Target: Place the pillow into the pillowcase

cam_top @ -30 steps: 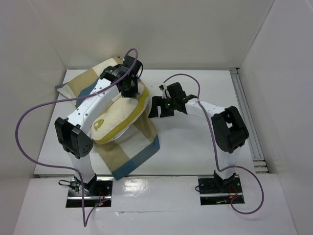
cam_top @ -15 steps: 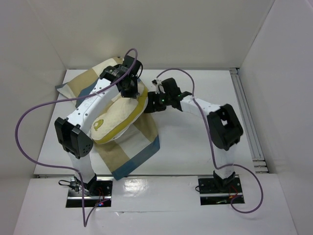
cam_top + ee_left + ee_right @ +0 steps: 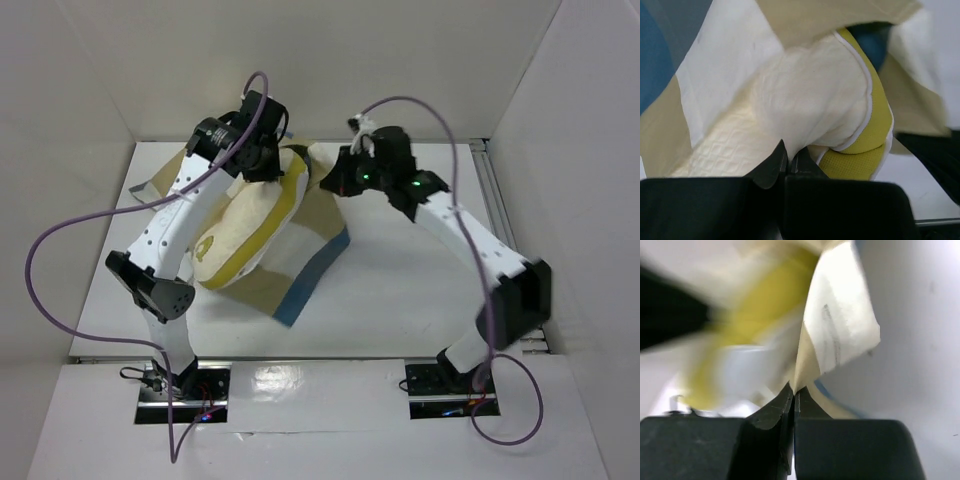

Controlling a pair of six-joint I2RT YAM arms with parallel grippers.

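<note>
The left gripper [image 3: 788,161] has its 2 fingers pressed together with no gap showing, pinching a fold of the cream quilted face of the pillow [image 3: 810,100]. From that pinch the pillow swells up and away from the fingertips, and its olive-yellow edge band [image 3: 867,135] curves down just to the right of them. Beyond and to the left of those fingers lie white, tan and blue blocks of the pillowcase [image 3: 722,60], draped against the pillow's far side. The right gripper [image 3: 793,392] is also closed tight, its 2 fingers nipping an edge of the pillowcase; a tan and white flap rises straight out of the fingertips and leans to their right, with a thin blue line of cloth just beside them. To the left of these fingers the yellow band of the pillow shows only as a blur. In the overhead view the pillow sits between the 2 grippers, tilted up at its far end, with its near end and small yellow emblem [image 3: 205,250] lying towards the left arm's elbow. The pillowcase hangs below the right fingers and spreads under the pillow onto the white table [image 3: 400,290], its blue-edged corner [image 3: 300,295] pointing towards the arm bases. How far the pillow sits inside the cloth I cannot tell.
</note>
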